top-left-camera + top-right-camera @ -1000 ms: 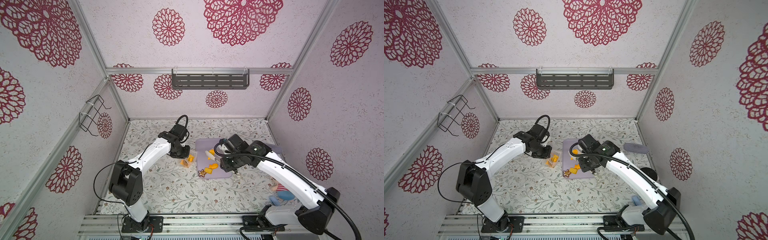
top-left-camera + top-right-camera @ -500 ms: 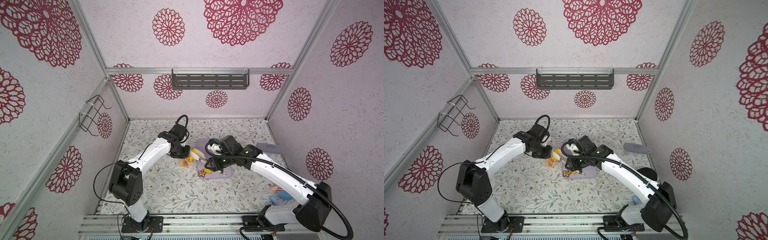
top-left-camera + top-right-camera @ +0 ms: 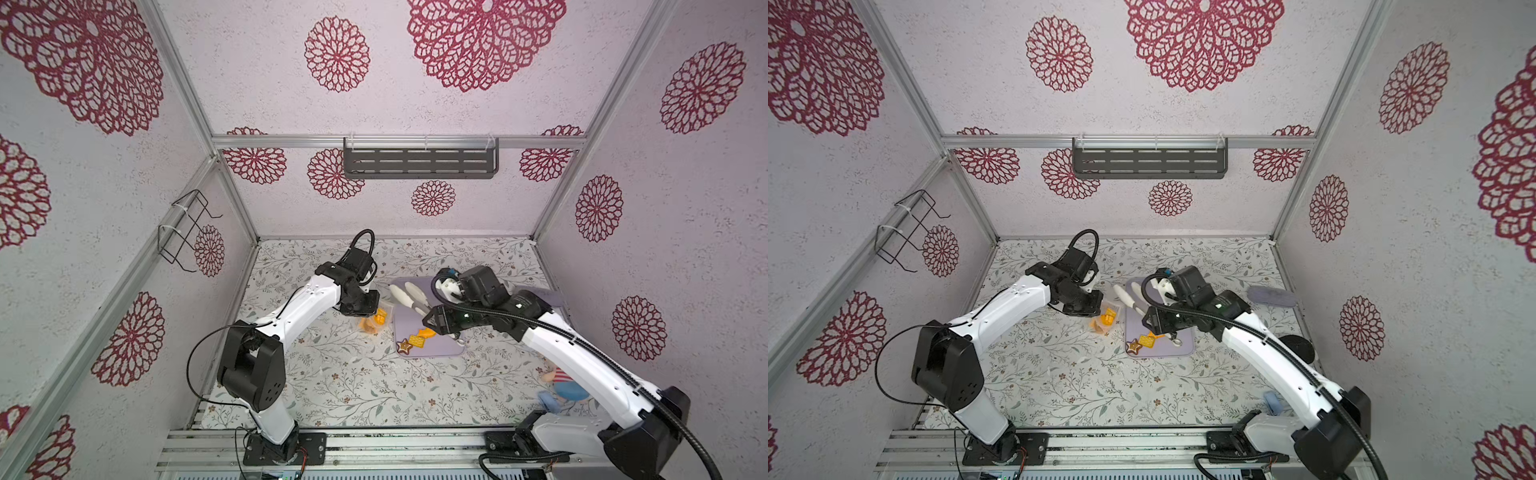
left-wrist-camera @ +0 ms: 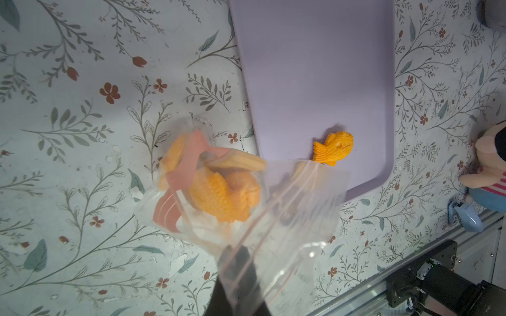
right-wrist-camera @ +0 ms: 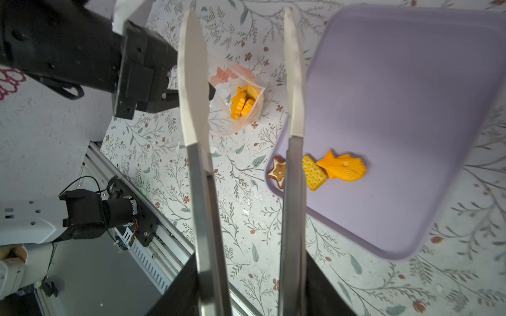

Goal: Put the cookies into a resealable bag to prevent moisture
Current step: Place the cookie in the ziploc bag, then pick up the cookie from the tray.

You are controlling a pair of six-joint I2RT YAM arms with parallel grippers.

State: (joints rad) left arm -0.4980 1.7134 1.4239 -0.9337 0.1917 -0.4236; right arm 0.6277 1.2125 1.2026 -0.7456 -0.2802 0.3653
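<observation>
Left tool [image 4: 238, 258] is pinched tight on one edge of the resealable bag [image 4: 301, 197], holding it up just off the left side of the lavender tray [image 5: 397, 95], which sits about mid-table [image 3: 353, 374]. A handful of the orange cookies [image 4: 224, 197] are already bunched up in the bag – can't tell if its bottom touches the table or not. Right tool [image 3: 441, 322] is clamped around the metal tongs [image 5: 204, 197], and their white tips are spread apart with nothing between them. Three cookies are left on the tray, lined up in the corner nearest the table's front edge and the bag – a brown star [image 5: 277, 171], a square cracker [image 5: 314, 173] touching a fish [image 5: 343, 167].
</observation>
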